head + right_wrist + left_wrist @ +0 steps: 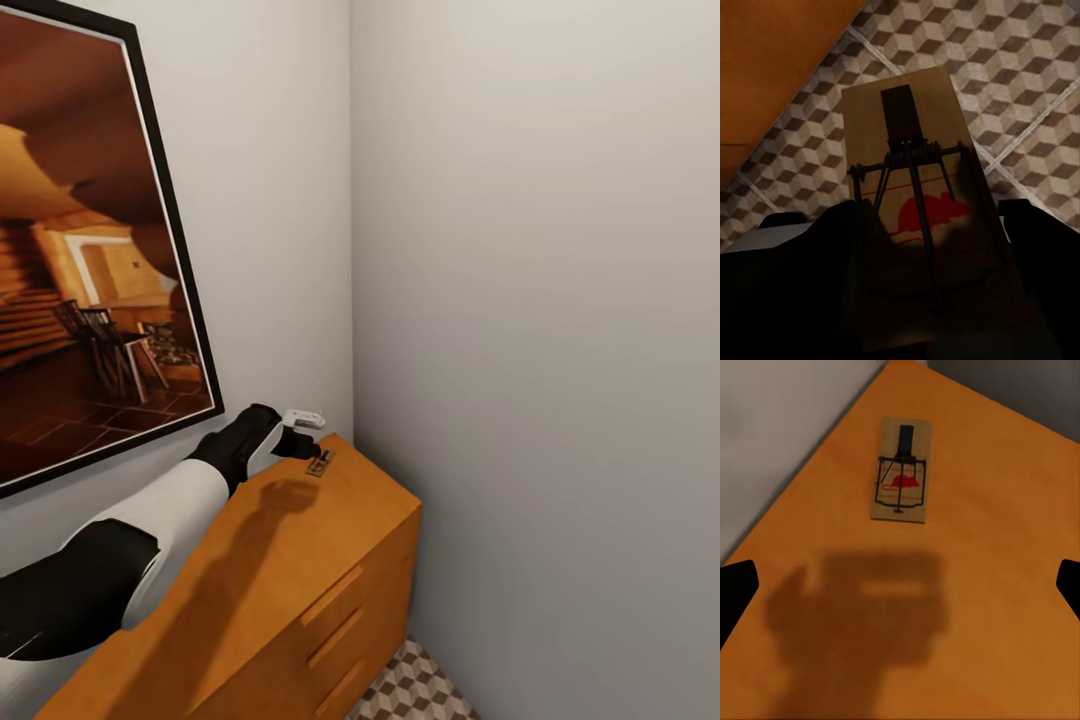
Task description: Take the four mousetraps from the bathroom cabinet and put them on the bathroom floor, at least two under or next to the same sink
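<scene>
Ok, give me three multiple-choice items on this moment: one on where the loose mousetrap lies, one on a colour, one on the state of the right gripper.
1. Where does the mousetrap near the left gripper lie?
A. On the cabinet top
B. On the floor tiles
C. In a basin

2. What colour is the mark printed on that mousetrap?
A. Blue
B. Red
C. Green

3. What state is the right gripper in?
A. Open and empty
B. Shut on a second mousetrap
C. Shut on a drawer handle

Answers: 1 A, it lies flat on the orange cabinet; 2 B, a red patch sits under the wire; 3 B, a second mousetrap is held between its dark fingers above the bathroom floor.
</scene>
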You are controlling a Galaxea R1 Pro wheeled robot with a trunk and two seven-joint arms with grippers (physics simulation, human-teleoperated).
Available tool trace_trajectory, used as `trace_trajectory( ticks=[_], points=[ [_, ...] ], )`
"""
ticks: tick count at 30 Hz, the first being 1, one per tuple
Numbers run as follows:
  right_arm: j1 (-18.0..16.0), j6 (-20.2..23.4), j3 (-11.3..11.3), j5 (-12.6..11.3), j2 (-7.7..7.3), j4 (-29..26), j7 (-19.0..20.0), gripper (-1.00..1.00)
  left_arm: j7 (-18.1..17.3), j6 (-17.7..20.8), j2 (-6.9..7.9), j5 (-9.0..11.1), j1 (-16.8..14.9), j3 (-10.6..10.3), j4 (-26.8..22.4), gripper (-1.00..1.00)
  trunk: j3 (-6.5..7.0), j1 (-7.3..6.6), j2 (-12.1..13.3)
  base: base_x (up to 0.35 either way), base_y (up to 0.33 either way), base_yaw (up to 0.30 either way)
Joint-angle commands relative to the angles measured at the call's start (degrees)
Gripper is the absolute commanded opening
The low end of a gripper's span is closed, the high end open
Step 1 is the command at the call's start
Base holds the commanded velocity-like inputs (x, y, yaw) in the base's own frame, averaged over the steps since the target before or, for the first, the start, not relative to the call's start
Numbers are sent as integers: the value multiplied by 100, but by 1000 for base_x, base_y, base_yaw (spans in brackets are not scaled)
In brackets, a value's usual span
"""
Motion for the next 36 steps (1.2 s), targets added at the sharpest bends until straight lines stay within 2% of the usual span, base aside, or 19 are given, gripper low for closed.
trace_trajectory(
  ticks=[1,18,26,36],
  points=[
    [-7,-27,41,-61,0,11,21,-100,15,20,3,55,-7,-48,0,100,-13,4,-13,67,0,0],
    [-8,-27,41,-61,-8,11,21,-100,15,-4,-45,55,-6,-53,244,100,-13,4,-13,29,0,0],
    [-8,-27,41,-61,-8,11,20,-100,15,-198,-45,55,-6,-52,347,100,-13,4,-13,0,0,0],
    [-8,-30,41,-61,-8,11,21,-100,15,-229,-62,55,-5,-59,361,100,-15,4,-13,0,0,0]
  ],
)
